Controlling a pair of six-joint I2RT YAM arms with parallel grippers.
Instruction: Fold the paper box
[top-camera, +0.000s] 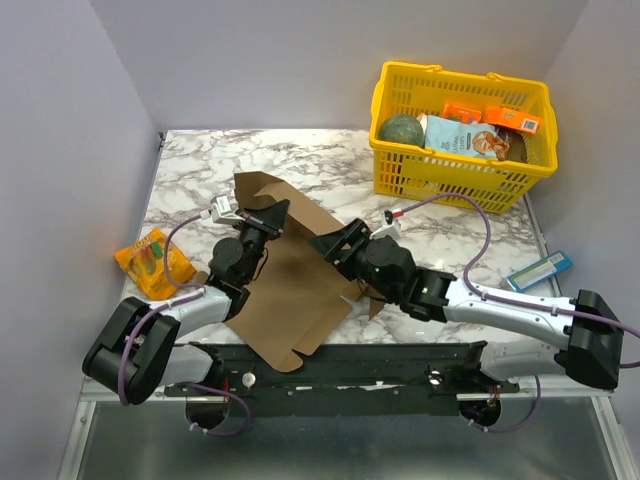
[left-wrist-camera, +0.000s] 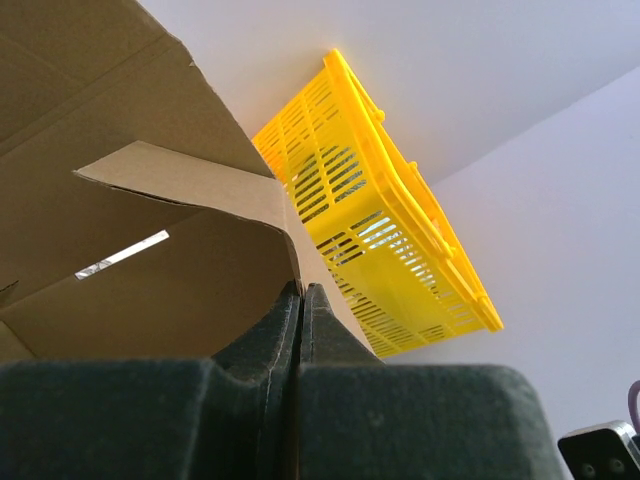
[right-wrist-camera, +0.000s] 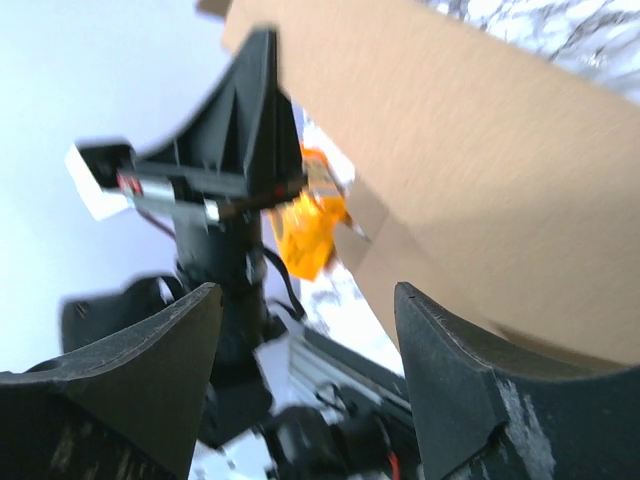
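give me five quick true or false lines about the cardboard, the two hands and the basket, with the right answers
1. The left hand is shut on an edge of the paper box. True.
2. The right hand is clamped on the paper box. False: its fingers stand wide apart with nothing between them, and the cardboard is beside one finger.
3. The paper box is folded into a closed box. False: it is an open die-cut sheet, lifted on the far side.
4. An orange snack packet lies on the table left of the paper box. True.
5. The yellow basket is empty. False: it holds packets and a dark green round item.
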